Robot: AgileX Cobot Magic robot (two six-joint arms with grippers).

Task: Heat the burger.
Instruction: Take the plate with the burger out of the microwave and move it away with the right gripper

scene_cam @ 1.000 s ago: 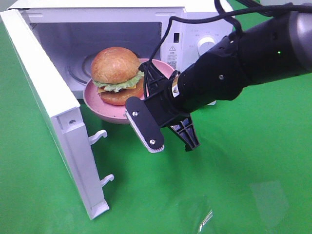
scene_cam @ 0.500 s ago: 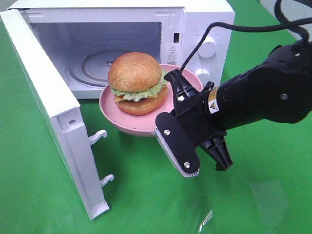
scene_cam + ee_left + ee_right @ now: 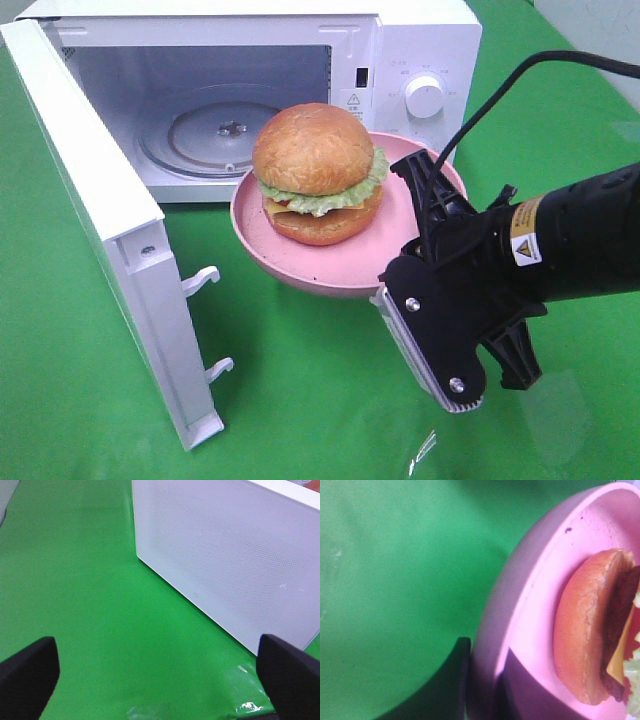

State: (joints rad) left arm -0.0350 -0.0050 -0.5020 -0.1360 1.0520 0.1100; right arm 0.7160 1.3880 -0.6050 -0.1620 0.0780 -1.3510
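Note:
The burger [image 3: 315,165], with a golden bun and a green lettuce layer, sits on a round pink plate [image 3: 300,270]. The plate hangs in the air in front of the open microwave [image 3: 420,50], right of its cavity. My right gripper [image 3: 418,205] is shut on the plate's right rim, one finger above and one below. The right wrist view shows the plate's rim [image 3: 520,580] pinched between my right gripper's [image 3: 482,695] dark fingers, with the burger's lower bun [image 3: 585,630] close by. My left gripper [image 3: 160,680] stands wide open over the green cloth with nothing between its fingers.
The microwave door [image 3: 110,220] swings out to the left, with its latch hooks toward the front; the left wrist view shows its outer face [image 3: 235,560]. The glass turntable [image 3: 200,135] lies bare inside. A green cloth [image 3: 300,420] covers the table.
My right gripper has carried the plate and burger to the right and toward the front, away from the microwave's opening. The door stays as it was.

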